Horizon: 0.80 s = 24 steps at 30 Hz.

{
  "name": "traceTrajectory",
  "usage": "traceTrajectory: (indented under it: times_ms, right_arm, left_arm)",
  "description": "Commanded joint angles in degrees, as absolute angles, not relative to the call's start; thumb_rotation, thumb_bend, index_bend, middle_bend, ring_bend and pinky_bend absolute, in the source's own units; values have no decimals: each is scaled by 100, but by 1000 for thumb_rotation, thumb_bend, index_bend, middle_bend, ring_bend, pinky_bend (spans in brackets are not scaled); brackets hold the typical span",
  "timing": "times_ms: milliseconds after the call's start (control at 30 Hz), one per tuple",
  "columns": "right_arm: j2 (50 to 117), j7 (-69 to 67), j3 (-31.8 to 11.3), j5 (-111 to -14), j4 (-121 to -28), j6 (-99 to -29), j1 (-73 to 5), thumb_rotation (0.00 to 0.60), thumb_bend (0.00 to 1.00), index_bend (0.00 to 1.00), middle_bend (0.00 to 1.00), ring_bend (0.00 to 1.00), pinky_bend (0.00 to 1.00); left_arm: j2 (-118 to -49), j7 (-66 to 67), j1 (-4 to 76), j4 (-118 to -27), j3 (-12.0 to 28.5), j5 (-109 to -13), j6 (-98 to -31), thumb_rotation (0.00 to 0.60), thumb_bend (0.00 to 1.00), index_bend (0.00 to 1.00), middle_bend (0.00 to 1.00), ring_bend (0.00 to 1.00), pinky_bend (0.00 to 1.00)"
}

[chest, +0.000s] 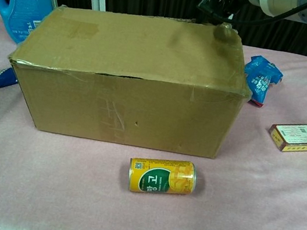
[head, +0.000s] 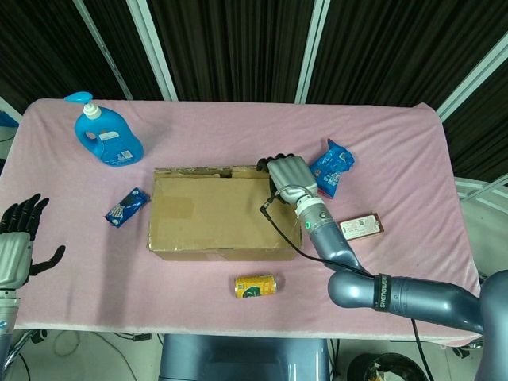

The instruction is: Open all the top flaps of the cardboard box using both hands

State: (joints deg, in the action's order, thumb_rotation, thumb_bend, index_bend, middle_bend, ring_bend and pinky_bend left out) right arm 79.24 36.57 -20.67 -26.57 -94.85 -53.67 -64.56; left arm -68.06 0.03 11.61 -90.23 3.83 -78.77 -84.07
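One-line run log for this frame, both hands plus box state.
right hand: over far right corner of cardboard box | left hand: open, over table's left side | flaps: closed

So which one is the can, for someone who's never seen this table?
Start at the big cardboard box mid-table. On the pink cloth just in front of it, nearer the robot, lies the can on its side. It is the only yellow, round thing; its nearest neighbour is the box.
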Motion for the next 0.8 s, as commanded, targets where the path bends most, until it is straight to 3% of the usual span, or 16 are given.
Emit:
traceTrajectory:
  times_ms: [33, 800]
  right_arm:
    - [7918, 3639, -2021, -2650, -9513, -5435, -6464, 600, 1000, 338, 377, 331, 310]
    - [7868, 3635, -1791, -2417, -9724, -5663, -6531, 600, 1000, 373, 456, 406, 344]
  left_arm:
    - [-6800, -9, 1153, -9029, 397, -7884, -8395, 600, 257, 0, 0, 0, 0]
    - [-6780, -36, 1100, -9062, 500, -7889, -8312, 600, 259, 0, 0, 0, 0]
